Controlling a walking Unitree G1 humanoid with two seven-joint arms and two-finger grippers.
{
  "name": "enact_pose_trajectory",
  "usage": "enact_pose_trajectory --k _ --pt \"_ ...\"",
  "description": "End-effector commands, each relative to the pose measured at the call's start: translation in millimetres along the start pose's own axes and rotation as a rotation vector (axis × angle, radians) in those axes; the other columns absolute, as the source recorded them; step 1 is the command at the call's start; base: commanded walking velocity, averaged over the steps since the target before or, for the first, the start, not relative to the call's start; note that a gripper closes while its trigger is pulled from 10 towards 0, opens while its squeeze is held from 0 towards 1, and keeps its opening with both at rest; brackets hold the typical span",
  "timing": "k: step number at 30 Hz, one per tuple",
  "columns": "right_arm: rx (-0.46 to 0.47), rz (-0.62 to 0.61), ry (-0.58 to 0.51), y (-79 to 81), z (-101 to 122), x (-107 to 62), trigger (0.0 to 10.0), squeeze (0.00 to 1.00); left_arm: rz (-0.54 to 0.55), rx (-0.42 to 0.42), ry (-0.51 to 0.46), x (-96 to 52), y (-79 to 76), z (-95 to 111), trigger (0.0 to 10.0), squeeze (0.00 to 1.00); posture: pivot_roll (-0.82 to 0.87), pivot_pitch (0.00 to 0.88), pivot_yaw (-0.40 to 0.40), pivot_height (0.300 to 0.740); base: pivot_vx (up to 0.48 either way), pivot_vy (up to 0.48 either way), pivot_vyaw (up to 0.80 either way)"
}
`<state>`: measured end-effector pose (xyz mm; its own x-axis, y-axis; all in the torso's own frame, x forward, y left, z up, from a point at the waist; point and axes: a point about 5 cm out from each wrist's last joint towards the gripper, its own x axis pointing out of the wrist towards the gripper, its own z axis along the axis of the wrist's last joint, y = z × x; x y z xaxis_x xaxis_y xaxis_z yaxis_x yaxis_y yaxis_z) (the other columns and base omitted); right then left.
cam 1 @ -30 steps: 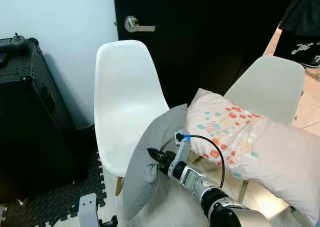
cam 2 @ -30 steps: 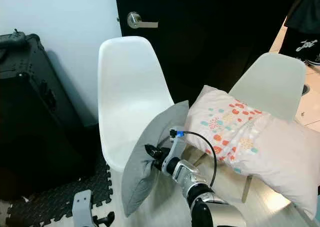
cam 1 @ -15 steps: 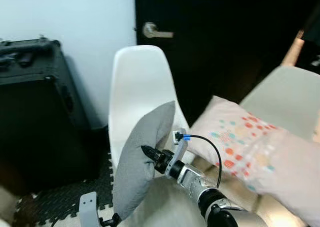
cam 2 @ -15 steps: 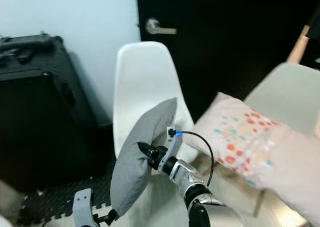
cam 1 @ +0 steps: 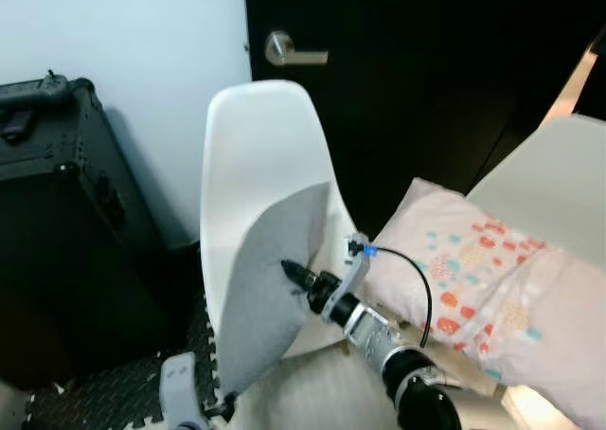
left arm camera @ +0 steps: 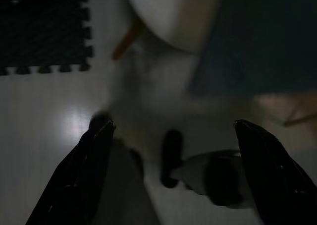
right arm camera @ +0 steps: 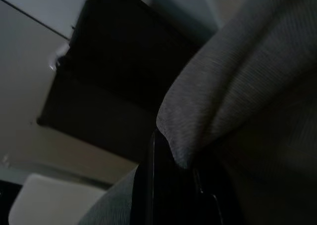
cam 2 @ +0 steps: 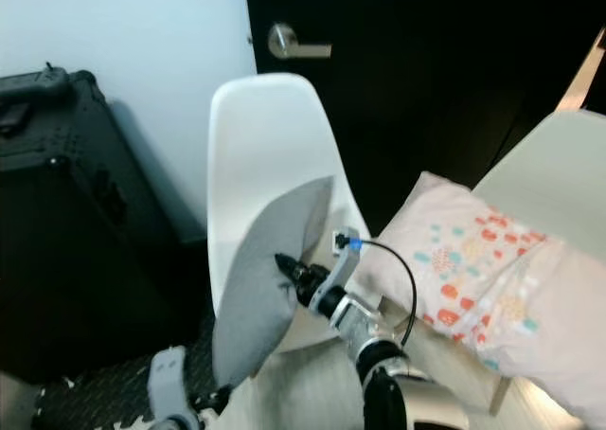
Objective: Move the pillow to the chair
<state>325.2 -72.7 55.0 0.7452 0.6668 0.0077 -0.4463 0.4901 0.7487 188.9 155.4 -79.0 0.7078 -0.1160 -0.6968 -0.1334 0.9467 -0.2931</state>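
Right tool (cam 1: 289, 269) is pinching the grey pillow (cam 1: 265, 288), hanging it over the white chair (cam 1: 260, 155)'s seat; lowering and letting go remain.

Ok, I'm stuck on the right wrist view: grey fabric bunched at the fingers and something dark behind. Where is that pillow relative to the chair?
Observer: The grey pillow hangs upright over the front of the white chair's seat, pinched by the right gripper.
Operator: Is it resting on the seat?
Observer: Can't tell; its lower end dips past the seat's front edge.
Operator: Anything else close by?
Observer: A patterned pillow lies on a second chair to the right.
Operator: And the left arm?
Observer: The left gripper hangs low over the floor, fingers apart.
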Motion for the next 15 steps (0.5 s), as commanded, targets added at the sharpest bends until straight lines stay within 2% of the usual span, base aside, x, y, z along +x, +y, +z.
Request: enact_pose_trajectory --k 1,3,7,10,12,15 --pt "0.026 0.053 -0.044 10.5 5.8 9.7 10.0 0.0 0.029 -0.001 0.026 -4.4 10.4 -6.9 10.0 0.0 -0.02 0.077 -0.028 0.74 0.326 0.0 0.0" --pt "0.067 0.081 -0.081 13.0 13.9 11.9 10.0 0.0 0.023 0.001 0.026 -4.2 9.9 -6.6 10.0 0.0 -0.02 0.078 -0.026 0.74 0.322 0.0 -0.8" --pt "0.074 0.107 -0.108 15.0 20.3 13.0 10.0 0.0 0.021 0.003 0.027 -4.1 9.6 -6.4 10.0 0.0 -0.02 0.078 -0.026 0.74 0.324 0.0 -0.8" --pt "0.077 0.132 -0.121 17.5 23.8 14.4 10.0 0.0 0.022 -0.004 0.028 -4.1 9.3 -6.8 10.0 0.0 -0.02 0.078 -0.026 0.74 0.307 0.0 0.0" --pt "0.083 0.143 -0.143 19.9 28.4 16.4 10.0 0.0 0.019 -0.001 0.031 -4.2 8.3 -8.0 10.0 0.0 -0.02 0.082 -0.029 0.74 0.0 0.0 0.0" --pt "0.019 0.052 -0.156 18.2 35.0 19.7 10.0 0.0 0.014 -0.001 0.046 -5.0 7.1 -12.1 10.0 0.0 -0.01 0.084 -0.03 0.74 0.0 0.0 0.0"
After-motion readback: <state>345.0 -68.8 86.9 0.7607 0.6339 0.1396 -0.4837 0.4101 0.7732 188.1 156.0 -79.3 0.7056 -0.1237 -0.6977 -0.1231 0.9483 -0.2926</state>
